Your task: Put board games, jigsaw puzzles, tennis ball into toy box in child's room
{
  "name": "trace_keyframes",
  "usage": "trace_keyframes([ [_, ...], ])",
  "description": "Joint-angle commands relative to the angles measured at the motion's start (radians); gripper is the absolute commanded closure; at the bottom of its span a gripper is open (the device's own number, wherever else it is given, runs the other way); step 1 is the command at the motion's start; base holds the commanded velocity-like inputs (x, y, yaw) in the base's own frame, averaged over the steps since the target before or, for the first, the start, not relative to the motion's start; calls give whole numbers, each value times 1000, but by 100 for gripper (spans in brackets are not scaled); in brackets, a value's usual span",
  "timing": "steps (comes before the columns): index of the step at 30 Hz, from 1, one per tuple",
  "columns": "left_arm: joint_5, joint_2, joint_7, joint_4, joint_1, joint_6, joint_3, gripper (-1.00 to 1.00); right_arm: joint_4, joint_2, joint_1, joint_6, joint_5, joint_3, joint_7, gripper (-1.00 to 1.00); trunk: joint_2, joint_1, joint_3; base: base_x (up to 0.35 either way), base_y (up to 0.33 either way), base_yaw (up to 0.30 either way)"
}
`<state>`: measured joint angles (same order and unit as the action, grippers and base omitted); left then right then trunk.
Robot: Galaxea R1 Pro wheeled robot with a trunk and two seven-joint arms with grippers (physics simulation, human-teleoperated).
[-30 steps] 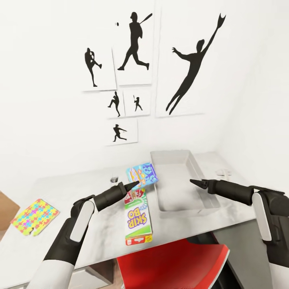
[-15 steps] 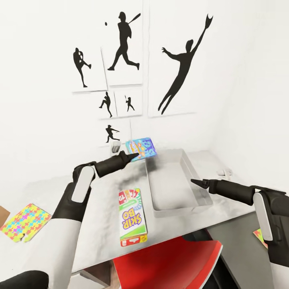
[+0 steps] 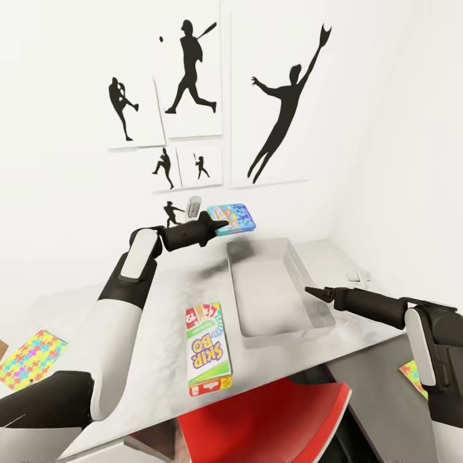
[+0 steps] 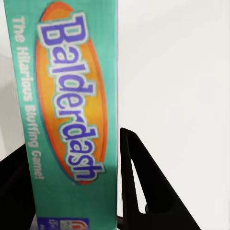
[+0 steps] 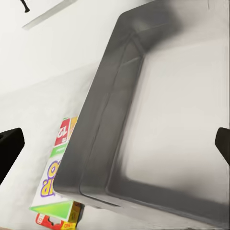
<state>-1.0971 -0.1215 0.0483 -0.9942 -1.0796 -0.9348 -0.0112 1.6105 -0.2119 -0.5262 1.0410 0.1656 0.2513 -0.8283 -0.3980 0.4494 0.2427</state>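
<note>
Toys are what you are sorting, and so far none of them sits in the bin. Nearest to you, the flat green, white and red "SKIP-BO" board game box lies on the long pale grey table, just beside the near left corner of the shallow light grey toy box; the two look almost touching in the right wrist view, but I cannot tell for sure. That game is not yet picked up. At the far left edge, one thin multicoloured jigsaw puzzle square also waits on the table, and a sliver of a similar coloured square shows low at the right, behind your right arm.

Your right gripper hovers above the near right part of the toy box, its black fingers spread wide with nothing between them. The bin's floor is bare as far as the pictures show.

Farther off, your left gripper is clamped on the blue cartoon "Balderdash" board game box, holding it in the air beyond the far left corner of the toy box, near the wall. By my judgement this is the first toy going in: move it over the bin and release.
</note>
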Motion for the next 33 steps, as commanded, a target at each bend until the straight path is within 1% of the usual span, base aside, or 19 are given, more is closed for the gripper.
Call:
trace_keyframes([
  [1, 1, 0, 3, 3, -2, -3, -1, 100, 0, 0, -1, 6, 2, 1, -1, -100, -2, 1, 1, 0, 0, -204],
  [4, -3, 0, -3, 9, -4, -2, -1, 100, 0, -2, -1, 6, 3, 2, 0, -100, -2, 1, 0, 0, 0, -205],
  [9, -3, -2, -7, 13, -6, 0, 1, 100, 0, -5, -1, 6, 3, 3, 0, -100, -2, 1, -1, 0, 0, -74],
  [15, 0, -2, -8, 12, -6, 0, 2, 100, 0, -6, -2, 6, 3, 3, 0, -100, -2, 1, -1, -5, -30, -25],
  [23, 3, -3, -8, 10, -3, 1, 2, 100, 0, -7, -2, 6, 3, 3, 0, -100, -2, 1, -1, -20, -131, -6],
  [33, 3, -3, -8, 9, -2, 1, 2, 100, 0, -5, -2, 6, 3, 3, 0, -100, -2, 1, -1, -4, -35, -1],
])
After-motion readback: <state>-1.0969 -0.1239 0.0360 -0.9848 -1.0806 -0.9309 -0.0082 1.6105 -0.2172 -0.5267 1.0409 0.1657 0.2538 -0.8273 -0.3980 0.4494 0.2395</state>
